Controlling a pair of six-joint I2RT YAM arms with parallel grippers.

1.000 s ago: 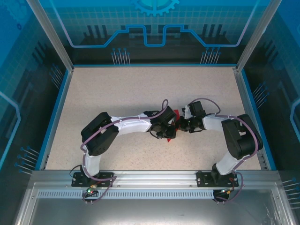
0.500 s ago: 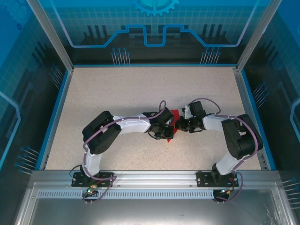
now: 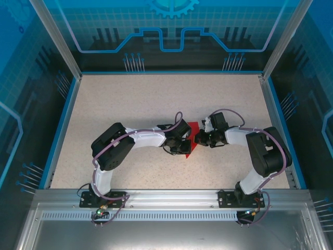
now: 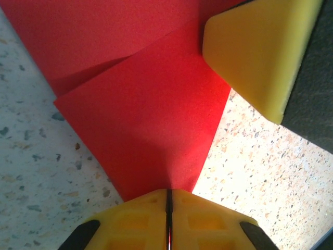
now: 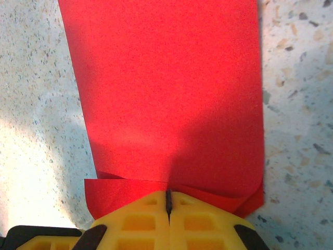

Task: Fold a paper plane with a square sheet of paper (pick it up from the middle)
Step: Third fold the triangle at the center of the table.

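The square sheet of paper (image 3: 194,126) is bright red and partly folded, lying at the table's middle between both arms. In the left wrist view the paper (image 4: 140,104) shows a diagonal fold and narrows to a corner that is pinched in my left gripper (image 4: 168,194), which is shut on it; red shows in the slit between the jaws. A yellow finger of the other gripper (image 4: 255,52) rests on the paper's far edge. My right gripper (image 5: 168,195) is shut, its tips on the doubled edge of the paper (image 5: 166,88). From above, the left gripper (image 3: 186,147) and right gripper (image 3: 196,137) nearly meet.
The speckled beige table (image 3: 130,99) is bounded by a blue rim and aluminium posts, with blue panels behind. Both arms bend inward over the table's near half, cables looping above them.
The left arm has drawn its gripper slightly back to the left, and a little more red paper shows between the grippers. The right arm has stayed in place.
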